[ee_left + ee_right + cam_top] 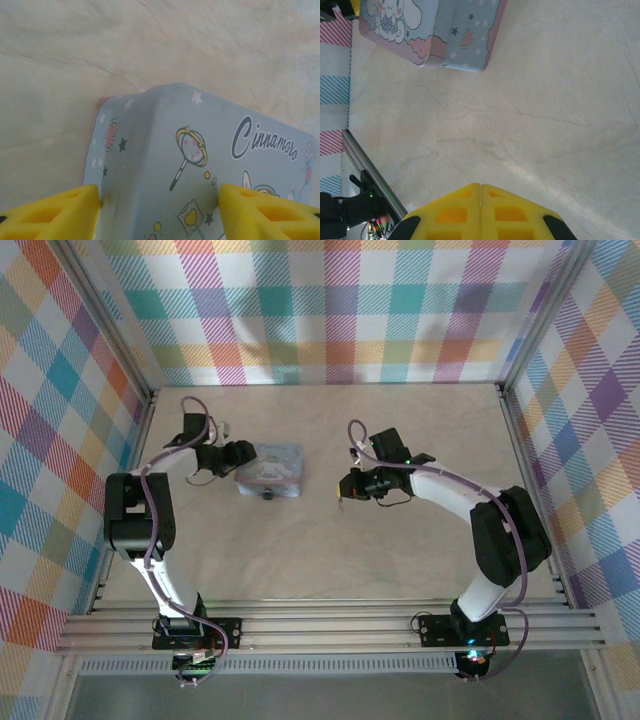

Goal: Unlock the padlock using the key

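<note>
Fingers of left gripper over tin's corner; right gripper hovers pinched.

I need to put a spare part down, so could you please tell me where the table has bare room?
Bare: the far table strip between tin and back wall, and the near stretch by the rail. Crowded: around the tin, with the left gripper over its corner, the padlock at its near edge, the right gripper nearby.

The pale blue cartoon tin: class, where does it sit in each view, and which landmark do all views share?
Top external: tin left of centre, by the left arm.
Left wrist: tin lower centre and right, between the yellow fingers.
Right wrist: tin at the top left.
Shared landmark: the pale tabletop.
</note>
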